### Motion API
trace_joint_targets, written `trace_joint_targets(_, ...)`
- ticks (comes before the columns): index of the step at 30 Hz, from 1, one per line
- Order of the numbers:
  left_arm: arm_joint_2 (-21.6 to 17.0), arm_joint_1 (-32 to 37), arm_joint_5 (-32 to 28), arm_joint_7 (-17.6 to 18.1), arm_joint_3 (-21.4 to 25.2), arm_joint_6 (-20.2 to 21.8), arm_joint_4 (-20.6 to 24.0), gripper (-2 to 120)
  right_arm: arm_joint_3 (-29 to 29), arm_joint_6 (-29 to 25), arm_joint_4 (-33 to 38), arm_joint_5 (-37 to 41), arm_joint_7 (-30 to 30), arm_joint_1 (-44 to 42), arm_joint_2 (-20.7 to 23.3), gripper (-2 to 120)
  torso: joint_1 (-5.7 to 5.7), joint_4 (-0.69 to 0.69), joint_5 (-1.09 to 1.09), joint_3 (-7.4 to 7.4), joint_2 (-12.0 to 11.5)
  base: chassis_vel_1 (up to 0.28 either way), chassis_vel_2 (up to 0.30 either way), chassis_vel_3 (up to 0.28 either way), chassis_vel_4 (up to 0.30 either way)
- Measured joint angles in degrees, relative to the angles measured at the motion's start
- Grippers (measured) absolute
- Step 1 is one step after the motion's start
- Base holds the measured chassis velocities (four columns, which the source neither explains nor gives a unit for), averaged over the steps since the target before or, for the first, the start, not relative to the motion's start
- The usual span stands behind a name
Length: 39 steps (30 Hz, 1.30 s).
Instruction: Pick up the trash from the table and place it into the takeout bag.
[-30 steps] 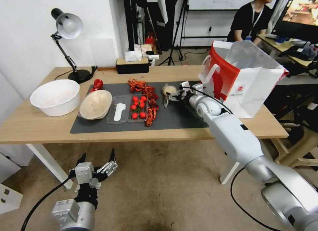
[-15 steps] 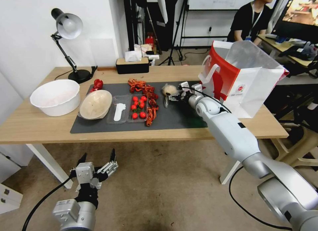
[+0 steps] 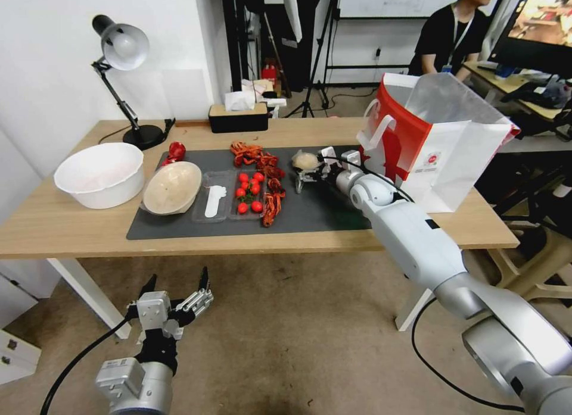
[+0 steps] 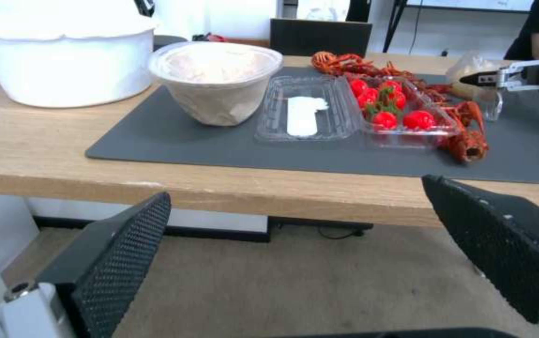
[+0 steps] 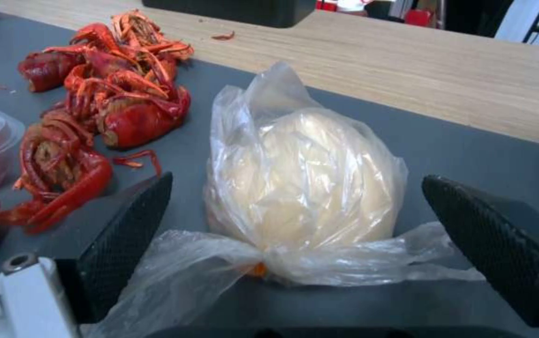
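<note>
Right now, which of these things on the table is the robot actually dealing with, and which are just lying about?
Part of the job:
knotted plastic bag, between the open right end effector's fingers
takeout bag
beige paper bowl
crushed red can

Just lying about:
desk lamp
white basin
tissue box

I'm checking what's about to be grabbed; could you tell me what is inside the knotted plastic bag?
Inside the knotted plastic bag is a beige lump; what it is cannot be told through the plastic.

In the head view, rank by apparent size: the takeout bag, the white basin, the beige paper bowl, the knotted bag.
1. takeout bag
2. white basin
3. beige paper bowl
4. knotted bag, clearly smallest, between the open right tool's fingers.
</note>
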State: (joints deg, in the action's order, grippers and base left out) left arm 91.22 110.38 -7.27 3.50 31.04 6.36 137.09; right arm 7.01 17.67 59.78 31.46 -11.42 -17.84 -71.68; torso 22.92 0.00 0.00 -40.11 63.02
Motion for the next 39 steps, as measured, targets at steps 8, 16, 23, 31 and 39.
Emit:
trace_joint_targets(8,0.0,0.1,0.7,0.0,0.0,-0.4,0.0,100,0.0,0.1,-1.8,0.0,-0.2,0.3,-0.7,100,0.00,0.00,0.00,0.00,0.0,0.000,0.000,0.000,0.000)
trace_joint_targets(16,0.1,0.1,0.7,-0.1,0.0,-0.5,0.2,100,0.0,0.1,-3.2,0.0,-0.5,0.7,-1.6,100,0.00,0.00,0.00,0.00,0.0,0.000,0.000,0.000,0.000)
trace_joint_targets(23,0.1,0.2,0.7,-0.1,0.1,-0.5,0.4,100,-0.2,-0.1,-4.3,-0.1,-0.9,1.3,-2.4,100,0.00,0.00,0.00,0.00,0.0,0.000,0.000,0.000,0.000)
trace_joint_targets(31,0.1,0.2,0.7,-0.2,0.1,-0.5,0.5,100,-0.5,-0.7,-5.9,-0.6,-1.0,1.9,-3.3,99,0.00,0.00,0.00,0.00,0.0,0.000,0.000,0.000,0.000)
trace_joint_targets(39,-0.1,0.2,0.7,-0.2,0.1,-0.5,0.5,100,-0.6,-0.8,-5.8,-0.6,-0.8,1.5,-2.9,76,0.00,0.00,0.00,0.00,0.0,0.000,0.000,0.000,0.000)
